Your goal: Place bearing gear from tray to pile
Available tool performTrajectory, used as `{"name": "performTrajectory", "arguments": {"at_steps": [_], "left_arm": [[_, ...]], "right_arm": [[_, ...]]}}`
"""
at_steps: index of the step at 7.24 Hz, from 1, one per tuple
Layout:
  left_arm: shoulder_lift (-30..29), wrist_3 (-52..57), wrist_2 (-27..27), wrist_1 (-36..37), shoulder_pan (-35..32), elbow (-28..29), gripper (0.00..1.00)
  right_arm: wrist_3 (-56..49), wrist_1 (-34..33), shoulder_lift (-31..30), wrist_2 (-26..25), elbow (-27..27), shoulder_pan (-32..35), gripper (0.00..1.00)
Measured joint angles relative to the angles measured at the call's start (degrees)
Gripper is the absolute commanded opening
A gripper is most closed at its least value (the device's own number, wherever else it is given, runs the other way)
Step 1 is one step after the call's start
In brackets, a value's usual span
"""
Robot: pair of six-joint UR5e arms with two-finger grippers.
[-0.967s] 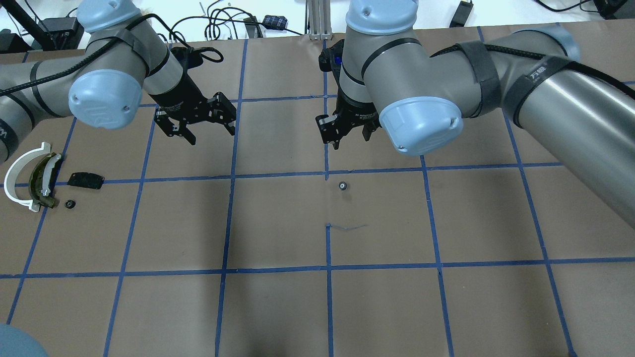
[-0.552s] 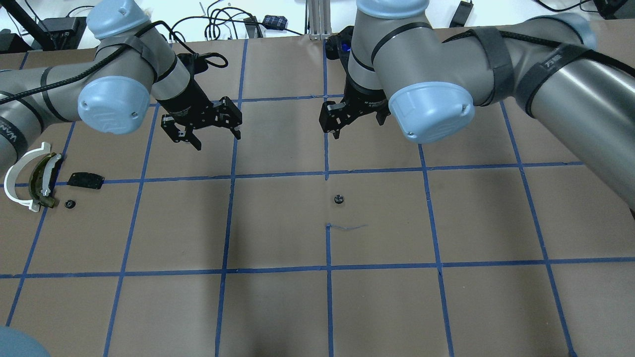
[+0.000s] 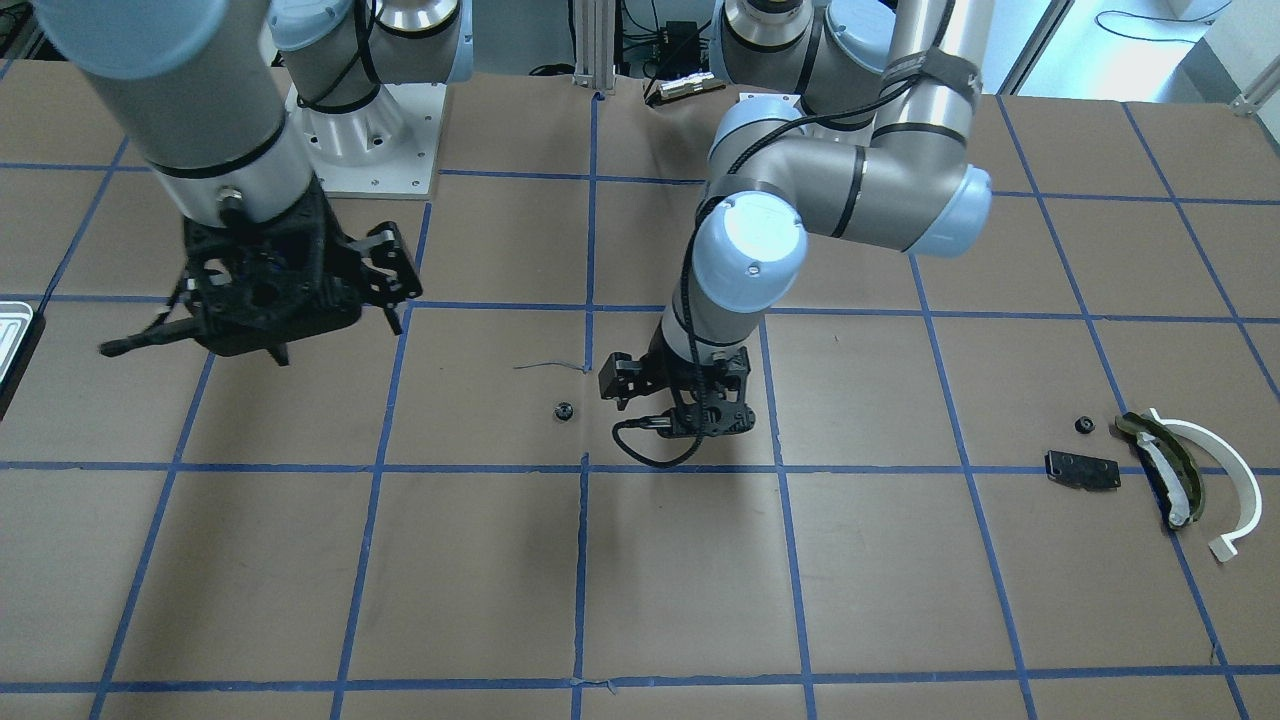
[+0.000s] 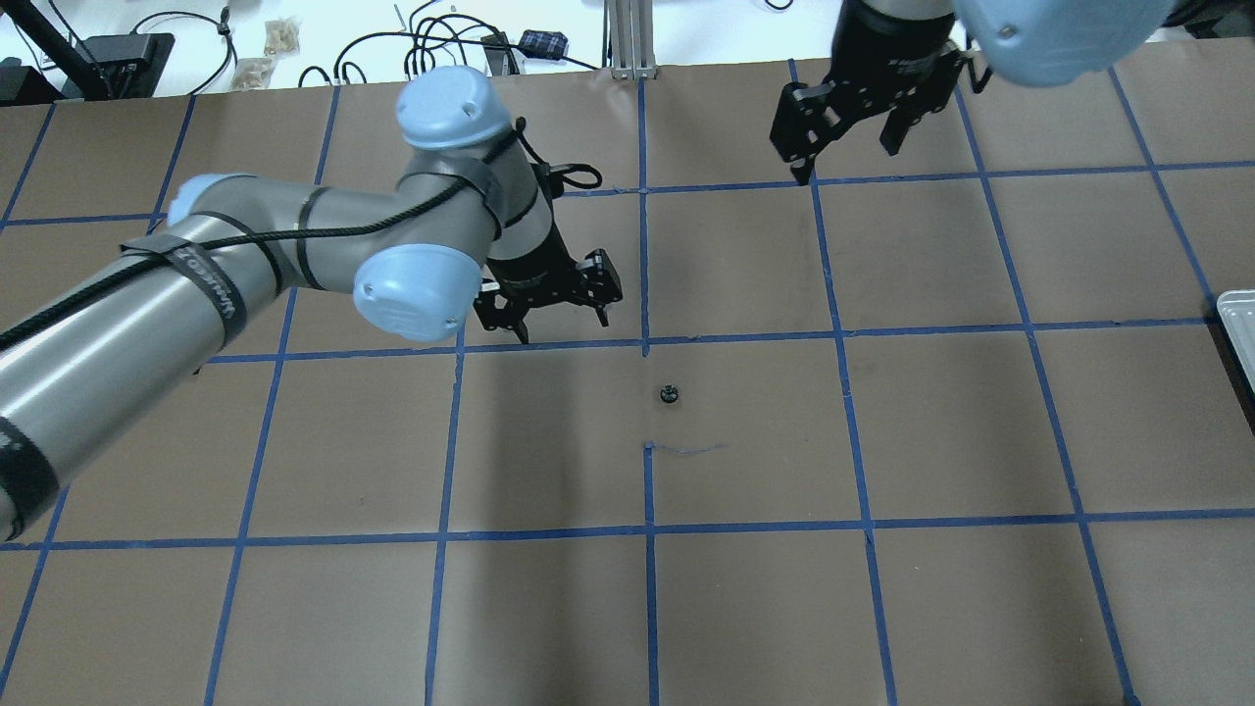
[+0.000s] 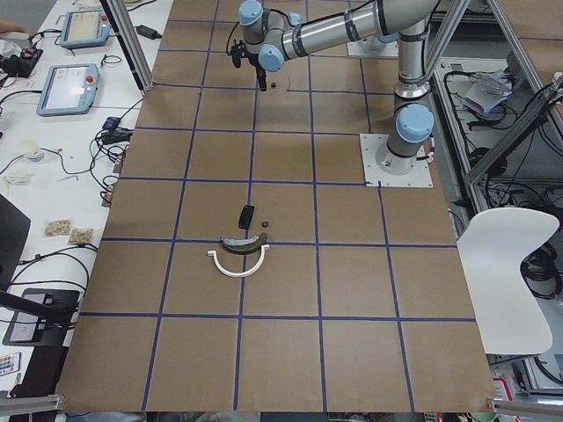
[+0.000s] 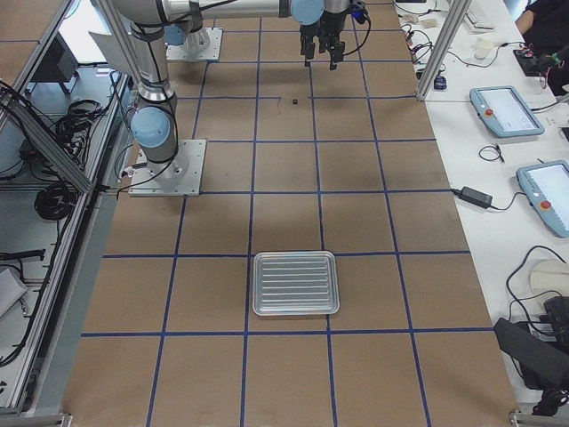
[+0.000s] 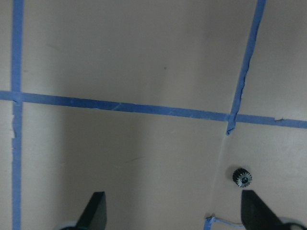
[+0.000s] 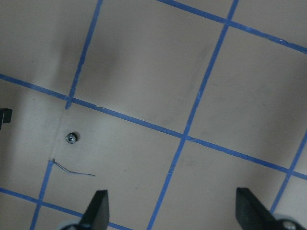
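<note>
The bearing gear (image 4: 668,394) is a small black toothed wheel lying alone on the brown table near its middle, also seen in the front view (image 3: 563,411). My left gripper (image 4: 564,328) is open and empty, hovering just left of and behind the gear. In the left wrist view the gear (image 7: 242,177) lies near the right fingertip (image 7: 256,213). My right gripper (image 4: 848,162) is open and empty, raised at the far right of the centre. The tray (image 6: 295,283) is empty at the right end. The pile's white arc (image 3: 1225,470), olive piece (image 3: 1165,465) and black plate (image 3: 1083,470) lie at the left end.
A second small black gear (image 3: 1081,424) lies beside the pile's black plate. A thin wire scrap (image 4: 686,450) lies just in front of the centre gear. Blue tape lines grid the table. Only the tray's edge (image 4: 1237,328) shows at the overhead view's right border.
My left arm swung right from near the pile to beside the centre gear. My right arm pulled back and right, away from it. The gear shifted slightly nearer, then lay still.
</note>
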Motion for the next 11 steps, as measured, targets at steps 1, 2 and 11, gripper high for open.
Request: {"name": "performTrajectory", "arguments": {"at_steps": [1,2,11], "left_arm": [[-2.9,-4.0,2.1,5.0,-3.5,-0.6,1.0],[-5.8,-7.3,3.1,9.0,-6.4,-0.7,1.0],[-8.8,-9.7,7.4,12.2,-11.5,-1.9,0.68]], "right_arm": [[0.5,2.2,-1.6,-1.2,0.1,-2.1,0.8],[3.1,3.6,-3.6,-1.8,1.8,-3.0,0.79],[18.8,-6.0,-11.7,-2.3,13.3,-2.8,1.0]]}}
